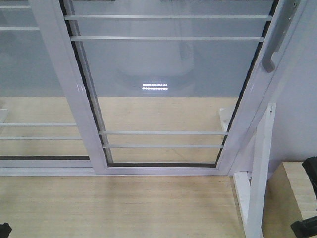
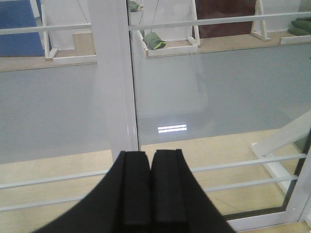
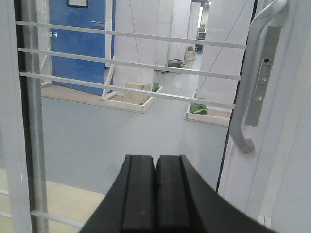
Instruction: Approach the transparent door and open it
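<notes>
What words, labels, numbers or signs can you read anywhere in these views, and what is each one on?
None can be read.
The small dark plate on the blue door beyond the glass is cut off at the picture's edge and too blurred to read.
The handle of the transparent door carries only a red dot, no letters.

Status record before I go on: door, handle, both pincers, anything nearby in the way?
door: glass panel straight ahead, white-framed
handle: on the door's right stile, untouched
left pincer: shut, empty, facing the glass
right pincer: shut, empty, handle up and to its right
support frame: slanted, white, by the door's lower right corner
</notes>
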Motion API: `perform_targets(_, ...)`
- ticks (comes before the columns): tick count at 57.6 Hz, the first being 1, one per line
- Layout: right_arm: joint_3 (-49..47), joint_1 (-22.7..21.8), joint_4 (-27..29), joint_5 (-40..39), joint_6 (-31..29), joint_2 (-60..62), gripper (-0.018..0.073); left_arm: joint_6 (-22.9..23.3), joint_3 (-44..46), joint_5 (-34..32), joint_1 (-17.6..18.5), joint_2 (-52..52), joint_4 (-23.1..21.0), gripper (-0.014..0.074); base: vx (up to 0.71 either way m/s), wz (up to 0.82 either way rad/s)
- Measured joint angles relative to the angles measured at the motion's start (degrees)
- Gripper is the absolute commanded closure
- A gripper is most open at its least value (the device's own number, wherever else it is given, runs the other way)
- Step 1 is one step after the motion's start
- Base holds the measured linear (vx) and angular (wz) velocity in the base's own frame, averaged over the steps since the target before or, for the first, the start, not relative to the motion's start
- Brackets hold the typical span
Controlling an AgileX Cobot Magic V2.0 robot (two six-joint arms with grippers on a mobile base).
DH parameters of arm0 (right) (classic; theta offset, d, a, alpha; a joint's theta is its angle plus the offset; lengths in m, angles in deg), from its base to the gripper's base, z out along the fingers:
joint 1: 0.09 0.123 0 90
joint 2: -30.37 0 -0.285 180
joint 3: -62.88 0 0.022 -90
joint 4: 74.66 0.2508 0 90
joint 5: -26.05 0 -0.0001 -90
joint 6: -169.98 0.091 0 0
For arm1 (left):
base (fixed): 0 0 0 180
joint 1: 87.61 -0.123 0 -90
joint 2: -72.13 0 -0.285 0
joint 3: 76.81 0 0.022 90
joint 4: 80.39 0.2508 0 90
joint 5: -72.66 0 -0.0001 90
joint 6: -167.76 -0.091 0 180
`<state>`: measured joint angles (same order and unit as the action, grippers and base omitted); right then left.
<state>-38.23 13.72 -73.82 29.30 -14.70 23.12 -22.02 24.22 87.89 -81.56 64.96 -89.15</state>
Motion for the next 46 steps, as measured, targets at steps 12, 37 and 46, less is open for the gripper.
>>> perform_targets(12,0.0,0.0,0.0,0.0,0.0,0.0,0.0565,0.0,0.0,0.0,0.0,0.0,0.0,0.0594,0.12,-0.04)
perform_targets(37,0.0,0.0,0.0,0.0,0.0,0.0,0.0565,0.0,0.0,0.0,0.0,0.0,0.0,0.0594,0.06,-0.02)
perform_targets(46,0.0,0.0,0.0,0.0,0.0,0.0,0.0565,0.0,0.0,0.0,0.0,0.0,0.0,0.0594,0.06,-0.01)
